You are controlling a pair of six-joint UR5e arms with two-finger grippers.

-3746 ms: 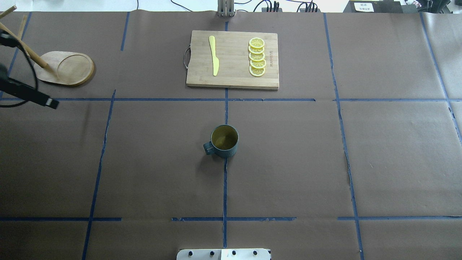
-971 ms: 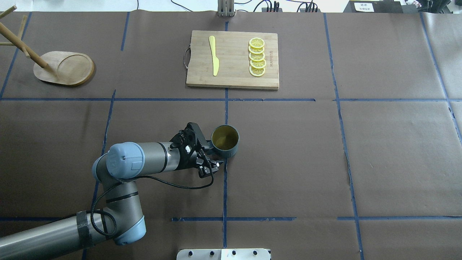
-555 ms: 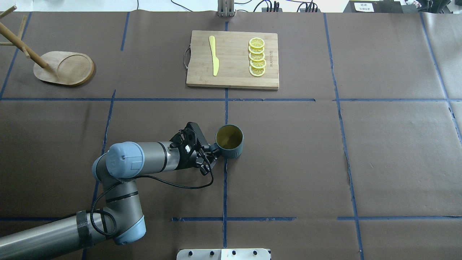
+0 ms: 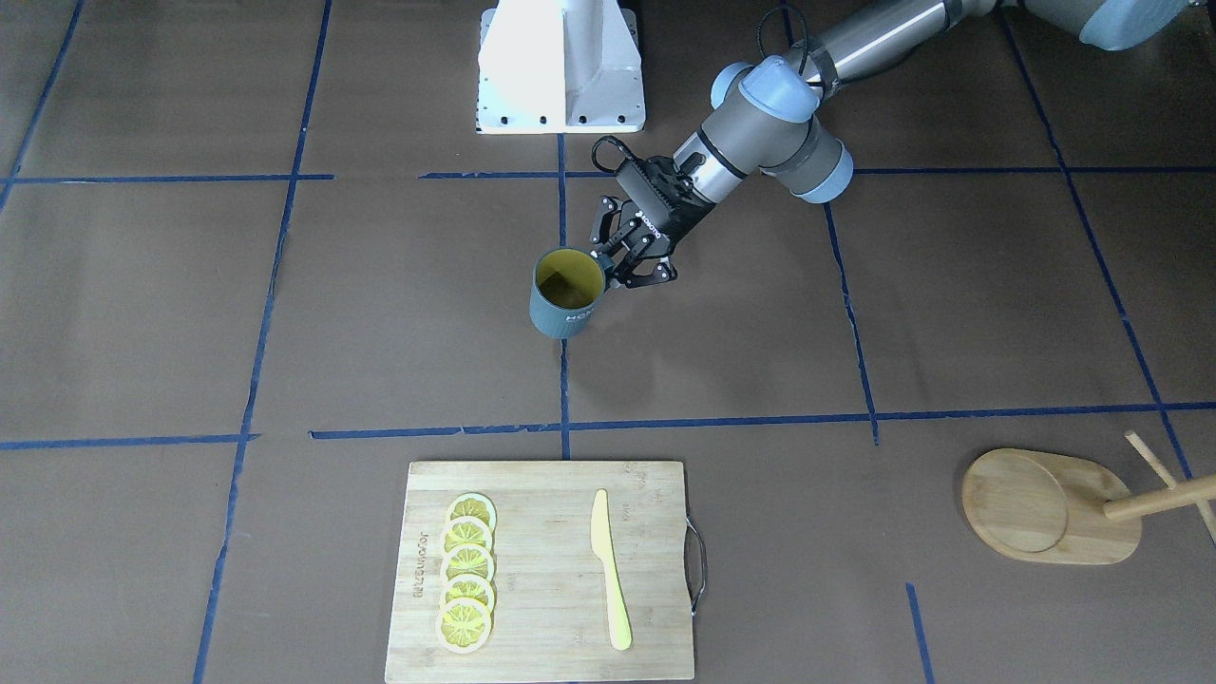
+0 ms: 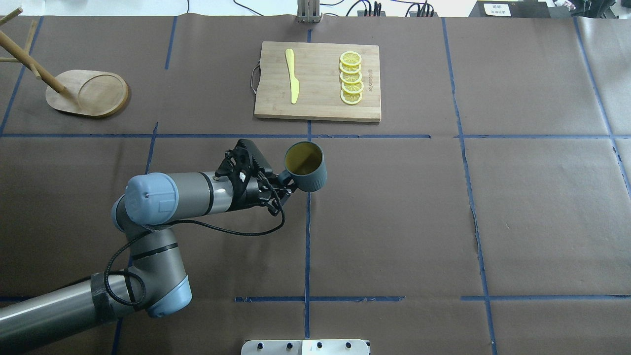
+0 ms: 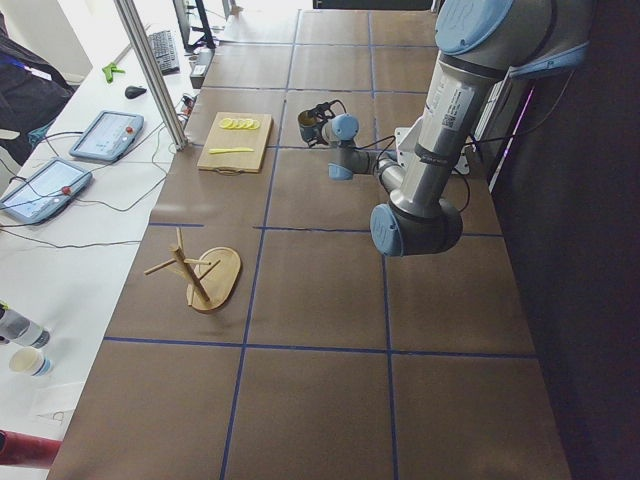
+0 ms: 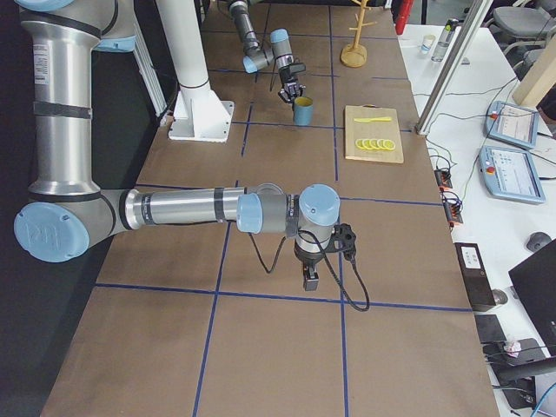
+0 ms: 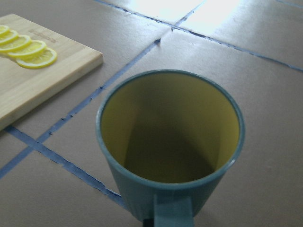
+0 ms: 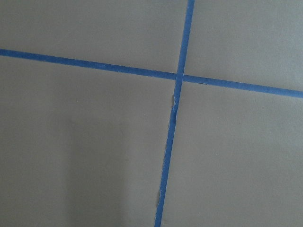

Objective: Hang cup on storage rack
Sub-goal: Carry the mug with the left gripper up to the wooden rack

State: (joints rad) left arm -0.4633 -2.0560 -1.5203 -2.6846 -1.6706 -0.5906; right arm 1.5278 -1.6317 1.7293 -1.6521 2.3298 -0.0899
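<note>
Cup (image 5: 306,172), handle (image 8: 173,212) pinched in my left gripper's (image 5: 280,181) jaws, looks clear of the bench (image 5: 394,222). I'd carry it level to the storage rack (image 5: 96,93), then thread the handle over a peg (image 5: 11,17).

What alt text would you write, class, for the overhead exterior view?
The left gripper grips the upright cup by its handle near the middle of the table. Beyond it lies a cutting board with lemon slices and a knife; the storage rack stands at far left.
</note>
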